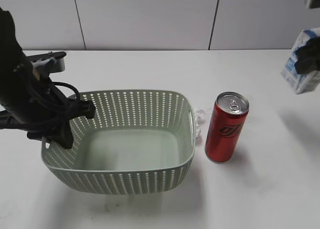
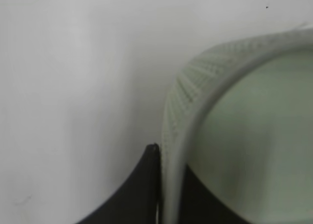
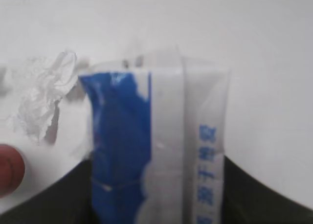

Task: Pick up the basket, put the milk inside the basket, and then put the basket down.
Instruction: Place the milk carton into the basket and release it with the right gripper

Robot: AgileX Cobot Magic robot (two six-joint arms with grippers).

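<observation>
On the white surface [image 1: 150,64], the left gripper [image 1: 62,131] has its jaws clamped on the basket [image 1: 130,139] rim, a red can [image 1: 226,127] and crumpled tissue [image 1: 200,120] just beside it. Farther right, the right gripper [image 1: 311,64] jaws hold the milk [image 1: 301,61] aloft. Grey wall panels [image 1: 150,16] stand behind.

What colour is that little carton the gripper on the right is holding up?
The milk carton is white with a bold blue panel and blue print, clearest in the right wrist view.

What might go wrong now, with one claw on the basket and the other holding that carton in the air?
The red can stands between the milk and the basket, so a low swing might topple it. The left claw pinches only the rim, so the basket may tilt.
</observation>
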